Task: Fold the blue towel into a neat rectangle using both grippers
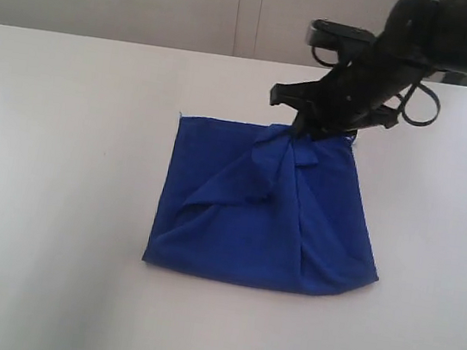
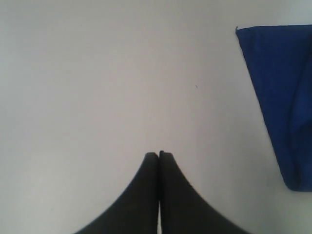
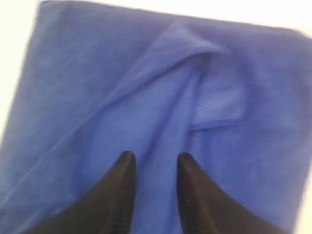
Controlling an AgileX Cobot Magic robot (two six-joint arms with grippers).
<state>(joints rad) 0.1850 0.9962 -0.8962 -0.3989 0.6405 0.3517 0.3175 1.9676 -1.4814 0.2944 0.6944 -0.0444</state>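
Hovering over the blue towel (image 1: 267, 215)'s bunched far edge, the right gripper (image 3: 153, 168) stands apart, gripping nothing. Left gripper (image 2: 159, 155) is pressed together. Soft and limp, the towel likely wants corner grips.

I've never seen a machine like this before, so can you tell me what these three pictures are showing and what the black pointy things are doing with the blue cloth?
This is a robot with two arms, each ending in black pinching jaws. One picture looks at the whole white table from outside. The other two come from small cameras fixed on the arms' wrists, so they look down past the jaws.

On the table lies a blue towel, folded over but rumpled, with creases bunched toward its far edge.

The right gripper is over the towel at that far edge. Its jaws stand apart with cloth showing between them, so it does not look like it is pinching anything.

The left gripper has its jaws pressed together, holding nothing. It is over bare table, with the towel off to one side.
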